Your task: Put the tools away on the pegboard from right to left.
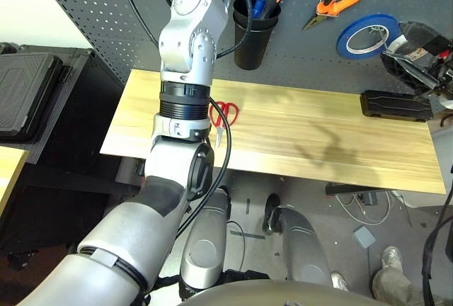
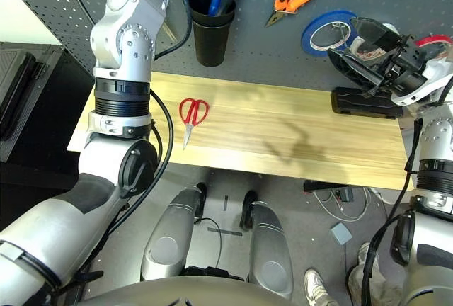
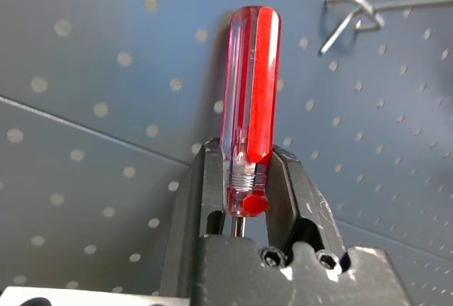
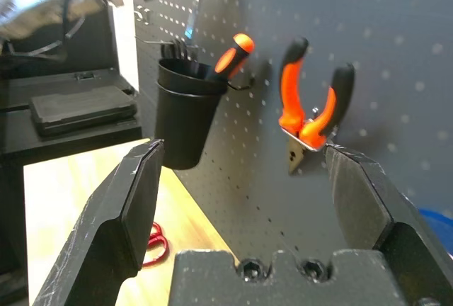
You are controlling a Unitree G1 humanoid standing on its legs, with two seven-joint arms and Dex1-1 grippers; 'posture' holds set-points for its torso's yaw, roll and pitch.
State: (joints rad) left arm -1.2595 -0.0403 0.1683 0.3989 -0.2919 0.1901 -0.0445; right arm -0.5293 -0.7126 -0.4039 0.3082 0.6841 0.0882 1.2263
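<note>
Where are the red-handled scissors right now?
The red-handled scissors lie flat on the wooden table, toward its left end, in front of the black cup holder and just right of the robot's left arm in the head views.

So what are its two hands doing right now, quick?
Left gripper: closed on the red-handled screwdriver, up by the pegboard.
Right gripper: open, holding nothing.

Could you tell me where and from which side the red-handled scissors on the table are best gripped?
Probably from straight above, at the neck where the two red loops meet the blades. The red-handled scissors lie flat and closed on the wooden table, loops toward the pegboard, so fingers can straddle that narrow waist sideways.
</note>
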